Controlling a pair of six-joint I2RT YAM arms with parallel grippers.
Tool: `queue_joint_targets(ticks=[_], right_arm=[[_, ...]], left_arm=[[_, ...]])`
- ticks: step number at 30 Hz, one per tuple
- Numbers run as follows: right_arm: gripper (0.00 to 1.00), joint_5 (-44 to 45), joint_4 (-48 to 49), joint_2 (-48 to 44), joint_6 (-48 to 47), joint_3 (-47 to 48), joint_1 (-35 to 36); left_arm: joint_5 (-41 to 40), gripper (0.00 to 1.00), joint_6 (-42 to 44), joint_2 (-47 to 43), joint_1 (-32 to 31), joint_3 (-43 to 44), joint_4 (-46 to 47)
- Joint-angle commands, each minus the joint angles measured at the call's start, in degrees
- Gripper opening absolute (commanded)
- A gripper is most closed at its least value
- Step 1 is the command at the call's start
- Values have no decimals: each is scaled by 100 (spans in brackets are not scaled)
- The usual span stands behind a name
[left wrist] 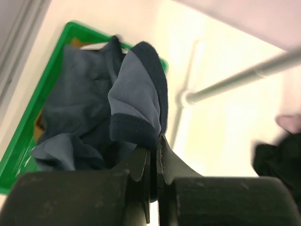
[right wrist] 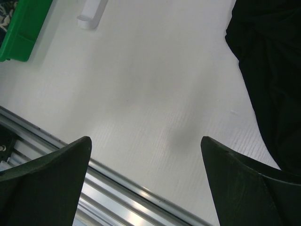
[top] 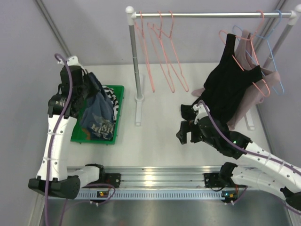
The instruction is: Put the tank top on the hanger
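At the far left of the table [top: 160, 141], the slate-blue tank top [top: 96, 107] [left wrist: 136, 94] hangs bunched over a green tray [top: 120, 101] [left wrist: 19, 160]. The left gripper [top: 88, 79] [left wrist: 155, 150] is clenched on a fold of its dark-edged hem. The rest of the cloth sags into the tray, where a black-and-white striped garment [top: 112, 96] also lies.

Just right of the tray stands 1 clothes rack [top: 211, 14]. Its left post and white foot stand between the tray and the middle of the table. 3 bare salmon-pink hangers [top: 162, 54] hang side by side on the left part of the rail, well apart from the tank top.

On the right part of the rail hang 1 black tank top [top: 230, 89] and 1 mauve-beige top [top: 249, 106] beside 1 light-blue hanger [top: 278, 70]. The wires there overlap too much for me to count them.

The right gripper [top: 187, 134] [right wrist: 145, 140] hovers over bare table just near the black top, jaws spread wide and grasping nothing.
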Motion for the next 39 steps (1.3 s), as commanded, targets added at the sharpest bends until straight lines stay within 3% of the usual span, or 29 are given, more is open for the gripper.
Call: queue_joint_targets(ticks=[1,11,14,21,25,30,31,35,36,39], right_arm=[[100,49,203,49,-119,340,64],[100,136,212,76,-155,490,73],[100,145,212,93,-155,499,64],[100,110,247,58,-76,420,64],[100,14,457,-21,73,288,64],[100,-355,914,-144,311,-11,64],[100,-399,1115,-162,442,-150,73],[100,-698,2038,-276,916,-766,73],[100,-847,2780,-180,1179,-1211,73],[100,-953,3285,4,1383,-1460,73]], left_arm=[[469,0,337,-102,-383,1008,-327],[1646,0,381,618,-771,4302,-714],[1831,0,250,742,-771,4640,-574],[2472,0,-190,540,-771,4386,-152],[2806,0,-357,-48,-771,3115,216],[3456,0,-568,-1111,-771,505,674],[3692,0,-655,-1287,-771,-187,901],[4414,0,-753,-2112,-779,-1341,1061],[4937,0,-979,-2472,-779,-1954,1227],[5469,0,-1269,-2861,-805,-2678,1457]])
